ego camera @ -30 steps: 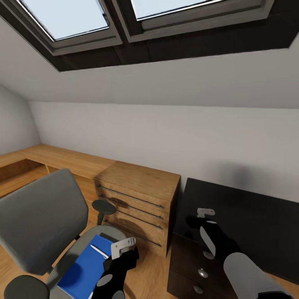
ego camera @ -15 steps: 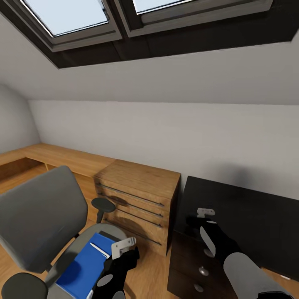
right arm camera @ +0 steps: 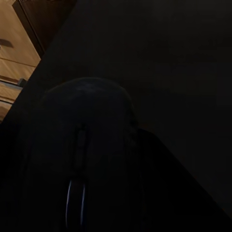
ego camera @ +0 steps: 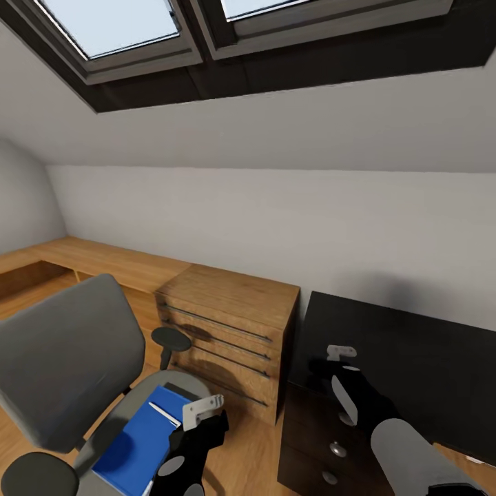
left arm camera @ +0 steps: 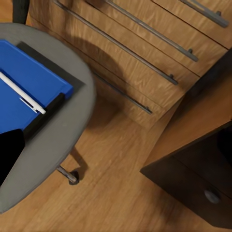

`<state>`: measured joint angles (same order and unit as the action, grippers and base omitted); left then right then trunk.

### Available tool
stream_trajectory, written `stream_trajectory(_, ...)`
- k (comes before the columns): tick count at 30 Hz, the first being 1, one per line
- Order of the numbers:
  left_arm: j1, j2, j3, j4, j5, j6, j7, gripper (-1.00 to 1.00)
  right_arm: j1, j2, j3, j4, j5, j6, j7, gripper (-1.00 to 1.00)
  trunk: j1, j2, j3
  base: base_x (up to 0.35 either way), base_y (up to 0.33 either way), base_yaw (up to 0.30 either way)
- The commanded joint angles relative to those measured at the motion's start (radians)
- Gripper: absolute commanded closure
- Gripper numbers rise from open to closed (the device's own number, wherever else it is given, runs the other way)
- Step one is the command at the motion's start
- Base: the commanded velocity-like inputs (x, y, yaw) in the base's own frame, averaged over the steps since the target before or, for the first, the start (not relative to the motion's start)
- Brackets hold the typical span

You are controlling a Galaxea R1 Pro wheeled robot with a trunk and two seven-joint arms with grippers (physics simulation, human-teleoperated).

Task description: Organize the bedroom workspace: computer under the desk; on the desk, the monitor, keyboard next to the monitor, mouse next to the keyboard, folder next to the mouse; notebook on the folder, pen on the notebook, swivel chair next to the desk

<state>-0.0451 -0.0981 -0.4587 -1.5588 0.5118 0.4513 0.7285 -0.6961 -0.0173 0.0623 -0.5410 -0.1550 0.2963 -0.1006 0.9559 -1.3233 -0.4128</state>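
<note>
Head camera faces the sloped grey wall under two skylights [ego camera: 110,27]. My left gripper [ego camera: 202,409] hangs over the near edge of the swivel chair [ego camera: 62,365] seat; its fingers are not resolved in the head view, and the left wrist view gives just a black blur at one edge, so I cannot tell whether they are spread or pressed together. On the seat: blue folder [ego camera: 138,441] [left arm camera: 24,82] lying flat, pen [ego camera: 165,415] [left arm camera: 21,94] resting across its top. A dark grey shadow [ego camera: 180,394] [left arm camera: 48,116] sticks out past the folder's edge. Wooden dresser [ego camera: 227,331] [left arm camera: 145,53] stands just beyond the chair, beside the desk [ego camera: 420,365] and its black drawer unit [ego camera: 324,441] [left arm camera: 203,179]. My right gripper [ego camera: 341,353] is over the desk's near corner. Right wrist view: mouse [right arm camera: 84,145] very close to the lens, black desktop behind it. Fingers lost in the dark; grip state cannot be told.
</note>
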Motion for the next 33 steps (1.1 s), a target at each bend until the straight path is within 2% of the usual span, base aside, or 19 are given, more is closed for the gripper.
stream_trajectory(1, -0.001, 0.003, -0.001, -0.001, 0.007, 0.003, 0.008, -1.00, 0.000, -0.001, 0.007, -0.001, -0.014, 0.005, -0.009, 1.00, 0.000, -0.001, -0.001, 0.184, 0.000, 0.000)
stream_trajectory(15, -0.001, 0.009, -0.002, -0.001, 0.007, 0.003, 0.006, -1.00, -0.001, -0.001, 0.007, -0.001, -0.014, 0.006, -0.010, 1.00, 0.000, -0.001, -0.001, 0.037, 0.000, 0.000)
stream_trajectory(16, -0.001, 0.009, -0.002, -0.001, 0.007, 0.003, 0.006, -1.00, -0.001, -0.001, 0.007, -0.001, -0.014, 0.006, -0.010, -1.00, 0.000, -0.001, -0.001, 0.000, 0.000, 0.000)
stream_trajectory(21, -0.001, 0.009, -0.001, -0.001, 0.007, 0.003, 0.007, -1.00, -0.001, -0.001, 0.007, -0.001, -0.014, 0.006, -0.010, -1.00, 0.000, -0.001, -0.001, 0.000, 0.000, 0.000)
stream_trajectory(28, -0.001, 0.009, 0.000, -0.001, 0.007, 0.003, 0.007, -1.00, 0.000, -0.003, 0.007, -0.011, -0.014, 0.006, -0.008, -1.00, -0.027, 0.048, 0.021, 0.000, 0.000, 0.000)
stream_trajectory(33, -0.001, 0.009, 0.003, -0.001, 0.007, 0.003, 0.008, -1.00, 0.000, -0.004, 0.005, -0.078, -0.015, 0.012, -0.009, -1.00, -0.046, 0.083, 0.036, 0.000, 0.000, 0.000)
